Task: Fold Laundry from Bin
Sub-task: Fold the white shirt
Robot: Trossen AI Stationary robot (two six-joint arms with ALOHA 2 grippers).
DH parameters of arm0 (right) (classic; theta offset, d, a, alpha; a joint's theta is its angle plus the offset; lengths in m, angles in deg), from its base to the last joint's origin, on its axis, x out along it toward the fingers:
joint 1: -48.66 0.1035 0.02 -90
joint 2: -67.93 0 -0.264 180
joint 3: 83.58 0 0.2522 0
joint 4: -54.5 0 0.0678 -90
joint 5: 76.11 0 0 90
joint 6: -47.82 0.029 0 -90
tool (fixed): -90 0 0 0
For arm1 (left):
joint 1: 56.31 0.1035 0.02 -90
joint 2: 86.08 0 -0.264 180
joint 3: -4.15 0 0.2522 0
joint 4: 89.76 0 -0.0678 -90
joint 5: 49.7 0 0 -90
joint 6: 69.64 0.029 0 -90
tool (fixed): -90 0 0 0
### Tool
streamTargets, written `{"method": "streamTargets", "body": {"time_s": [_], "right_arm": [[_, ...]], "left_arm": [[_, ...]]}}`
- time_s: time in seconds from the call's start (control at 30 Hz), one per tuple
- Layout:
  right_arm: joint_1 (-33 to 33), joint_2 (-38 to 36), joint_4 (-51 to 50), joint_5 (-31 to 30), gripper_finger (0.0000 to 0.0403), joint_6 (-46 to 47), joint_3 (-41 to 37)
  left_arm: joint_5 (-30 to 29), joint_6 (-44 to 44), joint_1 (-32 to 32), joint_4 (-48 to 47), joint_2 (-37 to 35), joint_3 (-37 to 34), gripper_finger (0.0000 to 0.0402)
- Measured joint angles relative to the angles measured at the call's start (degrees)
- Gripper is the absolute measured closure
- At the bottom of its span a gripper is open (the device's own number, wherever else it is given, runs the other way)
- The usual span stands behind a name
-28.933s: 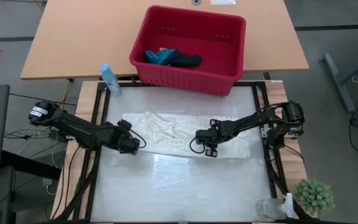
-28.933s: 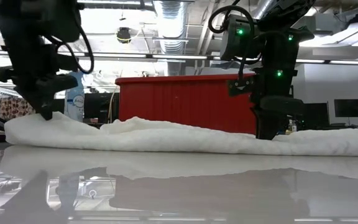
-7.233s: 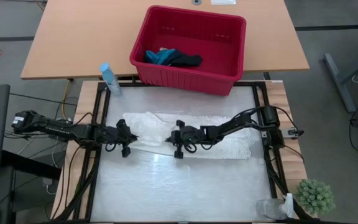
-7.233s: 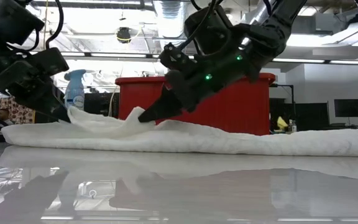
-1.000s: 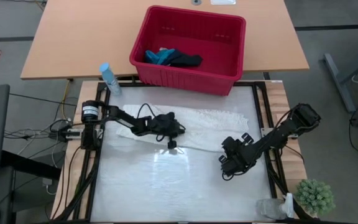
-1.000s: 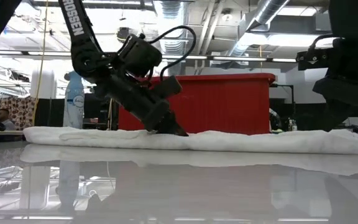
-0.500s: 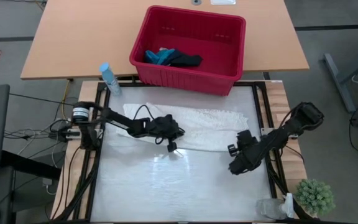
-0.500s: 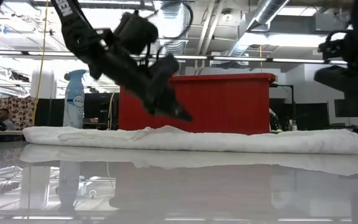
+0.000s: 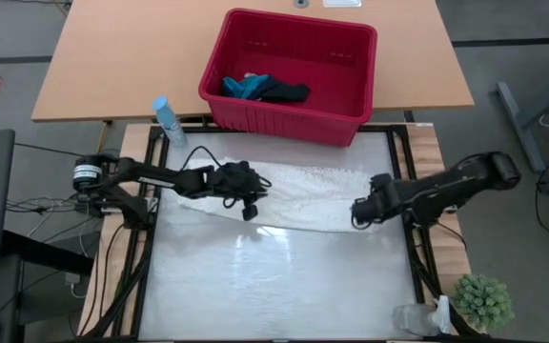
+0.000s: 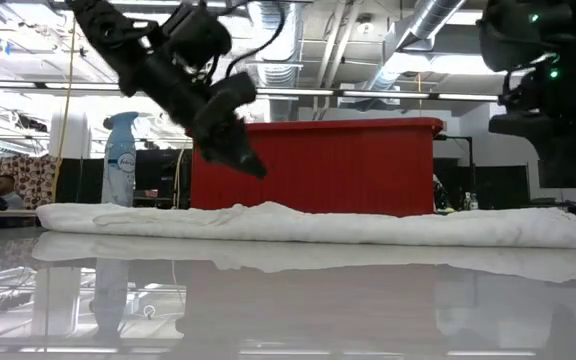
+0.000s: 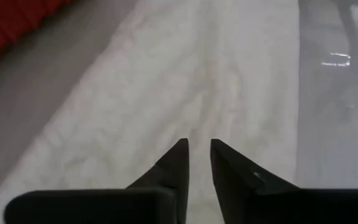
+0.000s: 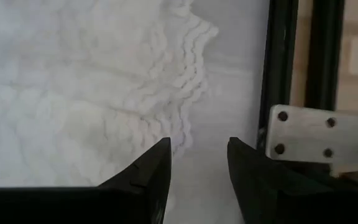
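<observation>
The laundry's large white lacy cloth [image 9: 313, 191] lies flat in a long folded band across the table's far half. My left gripper [image 9: 248, 213] hangs open by a narrow gap above the band's left part [image 11: 166, 81], clear of it in the low view [image 10: 251, 168]. My right gripper [image 9: 355, 214] stands open over the band's scalloped right end [image 12: 185, 106], pointing steeply down, with nothing between its fingers [image 12: 197, 152]. Behind the table stands the red bin [image 9: 351, 67], with a teal item [image 9: 244, 87] and a dark item [image 9: 286, 92] lying in it.
A blue spray bottle [image 9: 167, 120] stands at the far left corner. A small green plant [image 9: 482, 300] and a clear object [image 9: 416, 319] sit at the near right corner. Black frame rails [image 12: 291, 74] run along the table's sides. The near half of the shiny table [image 9: 274, 286] is bare.
My left gripper has risen off the white cloth and drawn back toward the table's left edge; the cloth stays flat. My right gripper has gone from the bare table toward the far edge, over the cloth's right end, turning as it went.
</observation>
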Motion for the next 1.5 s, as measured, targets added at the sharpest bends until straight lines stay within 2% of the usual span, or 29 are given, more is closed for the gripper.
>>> {"method": "streamTargets", "body": {"time_s": [0.2, 0.4, 0.5, 0.6, 0.9, 1.13, 1.23, 1.33, 1.5], "right_arm": [[-7.17, -4.51, 4.31, -0.94, 0.0222, -1.26, -1.33], [-9.91, -3.50, 19.29, -3.58, 0.0232, -5.15, -3.46], [-11.23, -0.93, 24.04, -4.32, 0.0239, -7.64, -4.31], [-12.49, 2.94, 23.76, -4.56, 0.0245, -7.34, -4.29], [-12.94, 16.31, 25.84, -0.60, 0.0255, -7.34, -4.27], [-12.24, 21.37, 29.66, -0.24, 0.0256, -12.13, -2.63], [-10.68, 21.22, 27.22, -3.25, 0.0258, -12.59, -0.19], [-9.46, 18.12, 24.81, -4.09, 0.0263, -16.23, 2.81], [-9.43, 12.03, 22.16, -0.29, 0.0270, -28.02, 4.08]], "left_arm": [[0.18, -1.79, 2.86, 1.58, -0.01, -5.89, 0.0295], [-3.21, -2.65, 5.18, 2.90, -0.01, -10.68, 0.0284], [-5.46, -3.94, 6.06, 3.05, -0.01, -12.61, 0.0284], [-7.04, -5.84, 6.65, 4.09, -0.10, -14.62, 0.0283], [-6.42, -14.32, 6.82, 12.03, -0.30, -22.84, 0.0283], [-7.36, -25.29, 1.81, 19.55, -0.49, -28.91, 0.0287], [-8.49, -29.01, -1.89, 22.80, -0.49, -30.74, 0.0292], [-10.57, -30.90, -4.95, 23.94, -0.29, -31.21, 0.0296], [-11.22, -32.35, -7.07, 23.97, -0.23, -31.25, 0.0299]]}}
